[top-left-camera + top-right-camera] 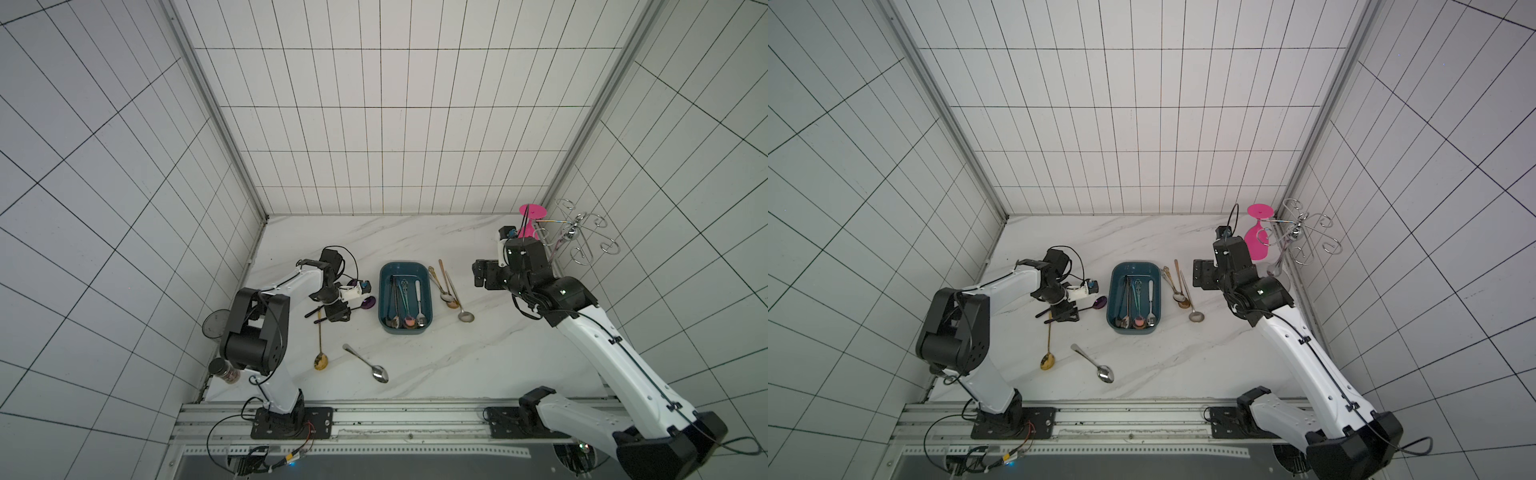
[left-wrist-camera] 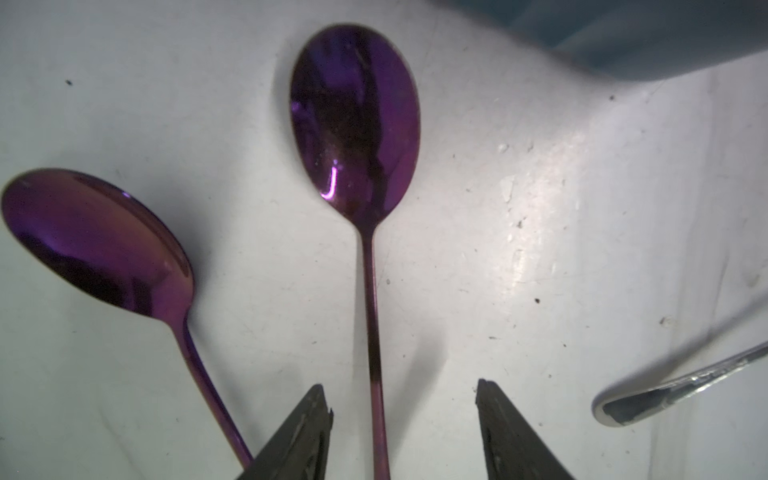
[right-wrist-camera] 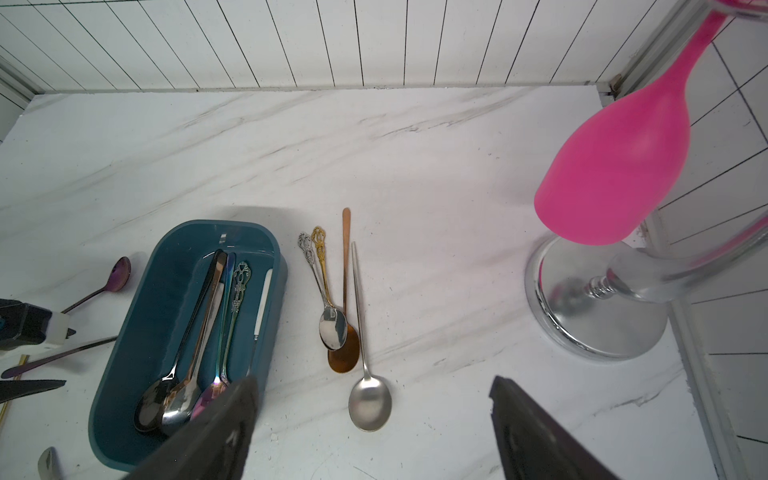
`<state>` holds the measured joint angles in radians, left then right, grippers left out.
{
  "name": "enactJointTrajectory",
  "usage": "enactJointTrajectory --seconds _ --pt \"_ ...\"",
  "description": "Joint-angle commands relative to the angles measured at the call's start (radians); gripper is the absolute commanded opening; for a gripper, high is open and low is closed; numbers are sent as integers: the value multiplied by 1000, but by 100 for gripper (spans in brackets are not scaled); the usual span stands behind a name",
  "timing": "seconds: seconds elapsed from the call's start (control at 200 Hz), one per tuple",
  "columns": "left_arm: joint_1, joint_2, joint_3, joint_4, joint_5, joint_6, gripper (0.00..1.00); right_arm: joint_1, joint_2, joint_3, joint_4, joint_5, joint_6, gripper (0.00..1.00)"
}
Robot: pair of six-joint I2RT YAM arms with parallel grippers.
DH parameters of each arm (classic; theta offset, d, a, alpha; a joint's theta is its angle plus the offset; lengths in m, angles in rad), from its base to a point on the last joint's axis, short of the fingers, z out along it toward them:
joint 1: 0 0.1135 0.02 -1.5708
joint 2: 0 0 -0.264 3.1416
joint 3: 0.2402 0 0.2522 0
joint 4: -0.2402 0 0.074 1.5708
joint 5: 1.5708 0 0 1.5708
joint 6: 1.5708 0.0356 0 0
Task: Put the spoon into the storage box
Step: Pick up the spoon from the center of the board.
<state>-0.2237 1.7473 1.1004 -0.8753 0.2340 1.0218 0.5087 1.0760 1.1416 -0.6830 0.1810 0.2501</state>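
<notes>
Left fingers [image 2: 299,436] apart, straddling the purple spoon [image 2: 355,112] handle on the desk [image 2: 540,249] beside the storage box [image 1: 383,299], likely lining up a pinch; right fingers [image 3: 216,432] wide apart, empty, held clear.

We are seeing a glossy purple metal spoon [image 2: 355,116] lying flat, bowl end toward the open-topped dark teal rectangular plastic tub [image 1: 383,295] just beside it.

No text, label, brand, number or sign can be read in any of the views. Nothing legible is found on the storage box [image 3: 166,299], seen at the lower left of the right wrist view. Any finer marks elsewhere are too small or blurred to be made out.
</notes>
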Motion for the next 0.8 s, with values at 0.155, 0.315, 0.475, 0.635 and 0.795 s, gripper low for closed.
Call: enactJointTrajectory --seconds 0.155,0.315,0.475,0.635,0.795 --pt "-7 83 78 -38 -41 36 46 -42 -53 -47 -44 31 -29 93" --pt "-8 118 88 -45 -55 44 43 -58 -70 -53 -44 39 -46 94" --pt "-14 135 87 -51 -57 50 31 -73 -82 -72 -44 34 -48 95" --pt "-29 157 107 -87 -82 48 12 -83 -90 -77 -44 37 -43 95" --pt "-33 125 107 -87 -96 79 0 -93 -92 -79 -45 41 -54 95"
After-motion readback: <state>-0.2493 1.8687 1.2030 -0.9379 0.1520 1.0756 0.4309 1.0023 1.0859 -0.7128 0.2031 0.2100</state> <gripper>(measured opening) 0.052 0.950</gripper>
